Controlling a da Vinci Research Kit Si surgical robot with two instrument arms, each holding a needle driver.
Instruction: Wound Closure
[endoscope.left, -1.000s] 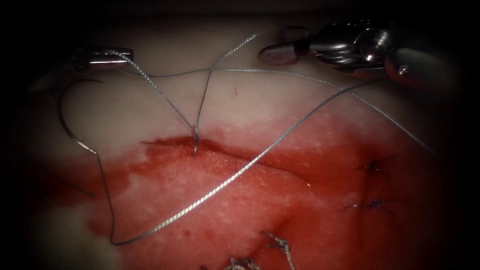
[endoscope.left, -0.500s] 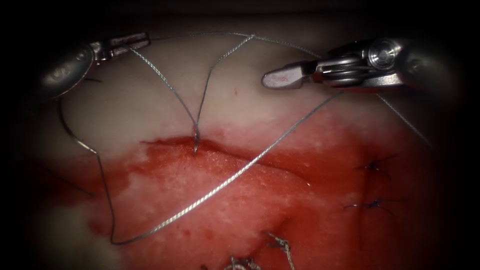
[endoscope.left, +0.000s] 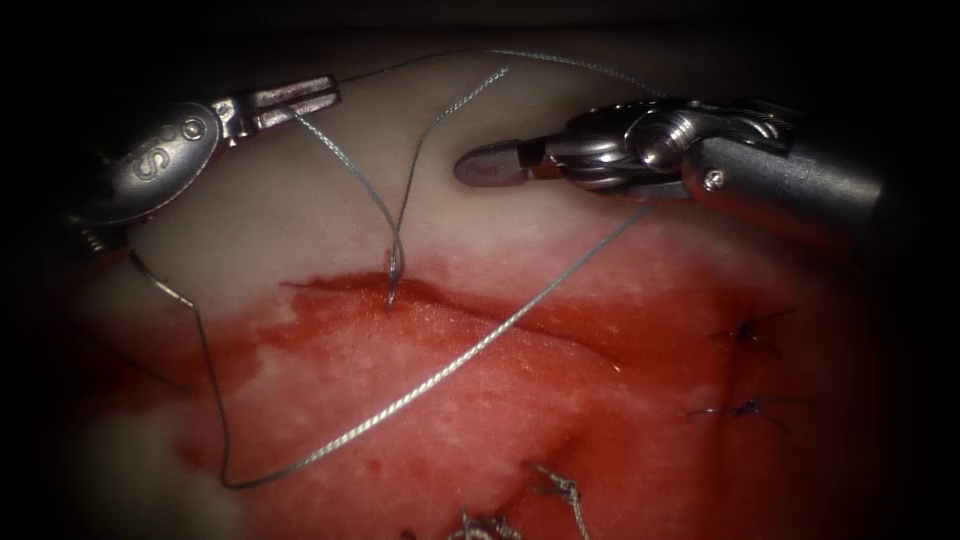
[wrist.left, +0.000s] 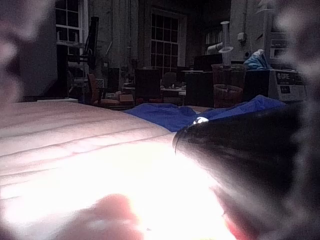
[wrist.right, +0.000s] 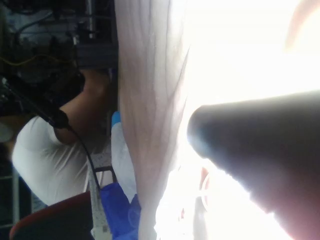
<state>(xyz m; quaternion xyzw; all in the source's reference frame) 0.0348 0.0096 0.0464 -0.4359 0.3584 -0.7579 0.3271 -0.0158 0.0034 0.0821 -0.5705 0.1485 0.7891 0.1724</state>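
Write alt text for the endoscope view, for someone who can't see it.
The left tool grips the thread above the cut, while the right tool hovers above the tissue, holding nothing. The thread enters the tissue at the cut's upper edge, then loops across red fluid. The curved needle lies free on the left.

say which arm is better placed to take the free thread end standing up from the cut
Right, probably. The right pincer holds nothing and sits beside the free thread end. The left pincer is shut on the thread; the needle lies loose left of the cut.
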